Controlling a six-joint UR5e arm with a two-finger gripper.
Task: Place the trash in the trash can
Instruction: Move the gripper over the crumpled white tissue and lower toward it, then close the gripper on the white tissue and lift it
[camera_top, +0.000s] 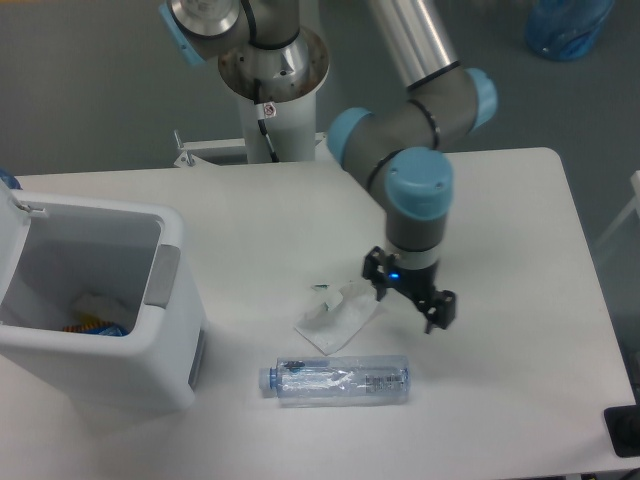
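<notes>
On the white table (250, 215), the wrapper (337, 316) lay near the bottle (340, 381); the bin (165, 330) stood left. The gripper (409, 297) was open, empty. The wrapper looked light and limp; pinching a raised fold seemed best.

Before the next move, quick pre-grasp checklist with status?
1. Claw open and empty: ok, jaws spread, nothing between them.
2. Paper wrapper reachable: ok, lies flat just left of the claw.
3. Claw centred over the wrapper: not ok, it sits at the wrapper's right edge.
4. Bottle clear of the path: ok, lies apart, nearer the camera.
5. Trash can open: ok, lid up, some items already inside.
6. Claw height above table: cannot tell.
</notes>
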